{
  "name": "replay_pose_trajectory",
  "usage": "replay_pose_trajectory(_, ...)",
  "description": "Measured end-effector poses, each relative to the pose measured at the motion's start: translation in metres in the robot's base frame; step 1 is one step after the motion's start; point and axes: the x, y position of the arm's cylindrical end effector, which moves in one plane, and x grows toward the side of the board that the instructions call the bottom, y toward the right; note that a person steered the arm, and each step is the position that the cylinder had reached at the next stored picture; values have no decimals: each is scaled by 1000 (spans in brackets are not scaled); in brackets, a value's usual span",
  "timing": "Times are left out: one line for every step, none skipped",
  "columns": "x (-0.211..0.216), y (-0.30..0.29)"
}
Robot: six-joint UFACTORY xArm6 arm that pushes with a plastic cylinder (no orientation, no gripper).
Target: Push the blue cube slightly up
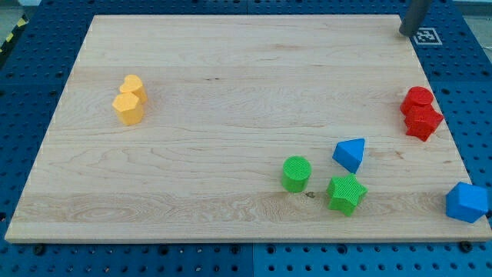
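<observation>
- The blue cube [467, 202] sits at the view's bottom right, on the very edge of the wooden board [231, 154], partly overhanging the blue pegboard table [477, 77]; nothing touches it.
- Left of it along the lower part of the board stand a green star block [347, 193] and a green cylinder [296, 174], near each other but apart.
- Just above the star, a blue triangular block [350, 154] rests on its own.
- Higher on the right edge, two red blocks [420, 112] are pressed together; their exact shapes are hard to tell.
- Across the board at the view's left, two yellow blocks [129, 100] also touch.
- At the view's top right, my tip [407, 35] is moving at the board's far corner, well apart from every block. It is a bare rod, with no jaws to open or close and nothing held.
- Judgement: the push appears not yet begun. My tip must travel down the right side, get below the cube, then nudge it upward briefly.
</observation>
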Motion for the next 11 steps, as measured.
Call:
replay_pose_trajectory(60,40)
replay_pose_trajectory(71,50)
replay_pose_trajectory(130,49)
replay_pose_trajectory(195,49)
replay_pose_trajectory(235,49)
replay_pose_trajectory(243,49)
replay_pose_trajectory(308,48)
replay_pose_trajectory(345,38)
replay_pose_trajectory(341,-7)
replay_pose_trajectory(322,-67)
replay_pose_trajectory(321,-74)
